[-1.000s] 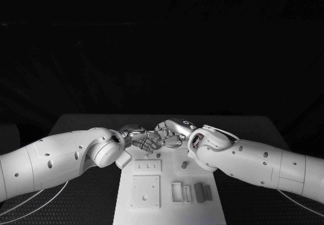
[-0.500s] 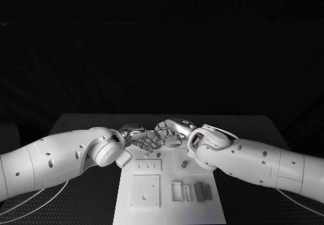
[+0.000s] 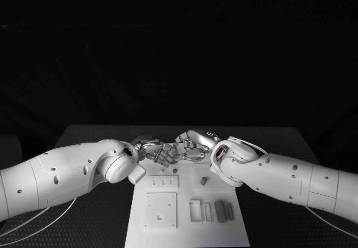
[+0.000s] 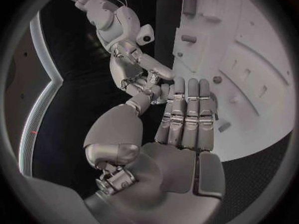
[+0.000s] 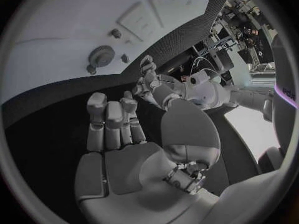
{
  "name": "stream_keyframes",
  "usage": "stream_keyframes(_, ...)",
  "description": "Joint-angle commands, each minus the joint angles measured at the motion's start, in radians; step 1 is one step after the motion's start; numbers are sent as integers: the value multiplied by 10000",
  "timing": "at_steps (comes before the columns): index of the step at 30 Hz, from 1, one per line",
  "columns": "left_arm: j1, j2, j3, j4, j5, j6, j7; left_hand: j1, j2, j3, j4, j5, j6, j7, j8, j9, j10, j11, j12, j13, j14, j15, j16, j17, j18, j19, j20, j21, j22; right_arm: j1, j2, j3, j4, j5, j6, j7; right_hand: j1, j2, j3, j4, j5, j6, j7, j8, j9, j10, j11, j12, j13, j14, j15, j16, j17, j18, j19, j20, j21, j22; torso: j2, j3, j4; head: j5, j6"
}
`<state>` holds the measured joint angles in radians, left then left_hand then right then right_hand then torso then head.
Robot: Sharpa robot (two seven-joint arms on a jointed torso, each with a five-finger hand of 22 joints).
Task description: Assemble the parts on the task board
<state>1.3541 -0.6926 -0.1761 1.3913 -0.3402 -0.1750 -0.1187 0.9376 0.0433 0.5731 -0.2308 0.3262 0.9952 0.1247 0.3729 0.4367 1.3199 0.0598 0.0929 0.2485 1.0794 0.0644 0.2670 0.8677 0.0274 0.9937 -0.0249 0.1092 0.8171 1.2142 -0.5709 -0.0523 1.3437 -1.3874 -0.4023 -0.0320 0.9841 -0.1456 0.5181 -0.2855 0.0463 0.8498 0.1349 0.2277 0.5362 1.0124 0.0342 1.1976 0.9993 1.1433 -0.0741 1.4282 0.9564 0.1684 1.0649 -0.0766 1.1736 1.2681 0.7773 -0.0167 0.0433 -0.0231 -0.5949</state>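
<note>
Looking like a mid-air handoff: left hand (image 3: 153, 151) and right hand (image 3: 195, 146) meet fingertip to fingertip above the task board (image 3: 187, 227)'s far end. Can't tell if either grips a part. Next: fit it precisely.

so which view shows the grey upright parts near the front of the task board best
The head view: the two grey parts stand side by side in plain sight on the task board, beside the white slotted blocks. The left wrist view catches grey parts small and bent at its rim. The right wrist view looks at the board's other fittings.
</note>
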Motion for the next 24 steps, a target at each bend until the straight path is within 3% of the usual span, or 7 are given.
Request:
stream_keyframes(1, 7, -13, 7, -28, -428, -111, -29, -24, 88, 0, -58, 39, 278, -199, 62, 31, 94, -16, 78, 32, 118, -4, 52, 40, -129, 58, -84, 29, 40, -5, -105, 3, -107, 948, -657, 555, -190, -269, -259, -4, 7, -635, 353, -255, -103, -315, 238, -164, -53, -265, 223, -205, -75, 883, -285, 73, -206, -67, -4, 4, -4, 9, 3)
stream_keyframes(5, 7, -54, 7, -92, -885, -226, -247, -85, 91, -11, -57, 177, 404, -213, 113, 97, 265, -79, 141, 129, 303, -86, 132, 159, -122, 194, -172, 123, 174, -3, -334, 3, -239, 2128, -1543, 1233, -507, -505, -570, 88, 9, -1071, 567, -453, -152, -767, 433, -344, -128, -715, 426, -464, -173, 802, -715, 291, -523, -172, -1, 5, 2, 17, 4)
stream_keyframes(8, 7, -99, 7, -139, -1309, -182, -461, -117, 54, -5, -84, 550, 514, -264, 164, 185, 438, -149, 218, 257, 446, -158, 189, 275, -116, 302, -246, 201, 301, -1, -544, 4, -387, 3015, -1957, 1802, -1366, -597, -770, 626, 12, -1161, 617, -484, -149, -854, 486, -364, -156, -800, 484, -496, -196, 769, -785, 381, -615, -225, -2, 11, -4, 36, -13)
stream_keyframes(15, 8, -98, 7, -288, -2124, -42, -895, -256, 100, -144, -170, 840, 754, -390, 294, 453, 933, -411, 605, 753, 1010, -426, 508, 628, -108, 657, -482, 556, 755, 309, -710, 127, -1346, 4197, -1757, 2115, -1496, -500, -707, 765, 14, -1127, 592, -429, -99, -887, 462, -325, -179, -837, 458, -468, -206, 866, -816, 387, -642, -244, -9, 31, -28, 62, -43)
stream_keyframes(18, 8, -65, 4, -319, -2363, -334, -909, -298, 165, -265, -333, 907, 798, -423, 317, 619, 1080, -559, 989, 1227, 1514, -736, 1313, 1066, -53, 1163, -764, 1112, 1314, 457, -665, 160, -1803, 4757, -1538, 2123, -1504, -359, -738, 713, 16, -1128, 587, -412, -79, -924, 456, -337, -209, -883, 453, -489, -228, 888, -862, 412, -659, -245, -12, 28, -29, 57, -68)
stream_keyframes(21, 8, -62, -9, -317, -2772, -366, -1089, -285, 216, -326, -505, 979, 794, -492, 343, 852, 1297, -837, 2014, 2297, 1782, -1094, 2777, 1909, -1, 1643, -1102, 1922, 2189, 558, -607, 196, -2270, 4919, -1414, 2134, -1509, -190, -826, 582, 12, -1138, 588, -395, -56, -966, 452, -355, -257, -936, 452, -520, -262, 908, -924, 456, -681, -248, -19, 35, -37, 58, -100)
stream_keyframes(24, 8, -56, -32, -318, -3107, -77, -1563, -350, 211, -253, -509, 932, 749, -661, 319, 1149, 1127, -1098, 4318, 4587, 2093, -1620, 4780, 2701, 100, 2200, -1573, 3141, 3491, 624, -513, 240, -2689, 5433, -1282, 2121, -1529, -59, -913, 468, 13, -1136, 583, -377, -38, -971, 450, -347, -289, -947, 449, -519, -282, 927, -945, 493, -682, -247, -17, 38, -20, 61, -173)
